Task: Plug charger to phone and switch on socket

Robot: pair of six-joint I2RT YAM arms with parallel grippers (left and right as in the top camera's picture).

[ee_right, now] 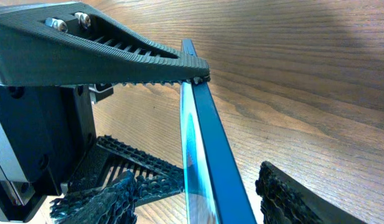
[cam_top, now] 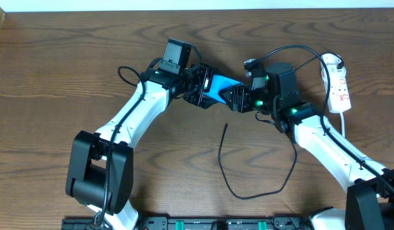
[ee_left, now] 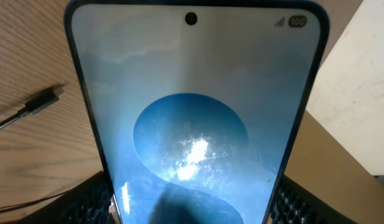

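Observation:
The phone (cam_top: 217, 85), slim with a bright blue screen, is held off the table between both arms. My left gripper (cam_top: 200, 89) is shut on its edges; in the left wrist view the phone (ee_left: 192, 93) fills the frame between the jaws (ee_left: 192, 208). My right gripper (cam_top: 240, 97) is open, its fingers (ee_right: 204, 190) on either side of the phone's other end (ee_right: 210, 143), seen edge-on. The charger (cam_top: 223, 160) lies loose on the table, its plug tip (cam_top: 226, 126) just below the phone; the tip also shows in the left wrist view (ee_left: 42, 99). The socket (cam_top: 340, 86) lies at the far right.
The wooden table (cam_top: 88, 57) ends at its far edge along the top of the overhead view. A thick black cable (cam_top: 299, 50) arcs over the right arm toward the socket. The charger's loop (cam_top: 273, 188) runs under the right arm.

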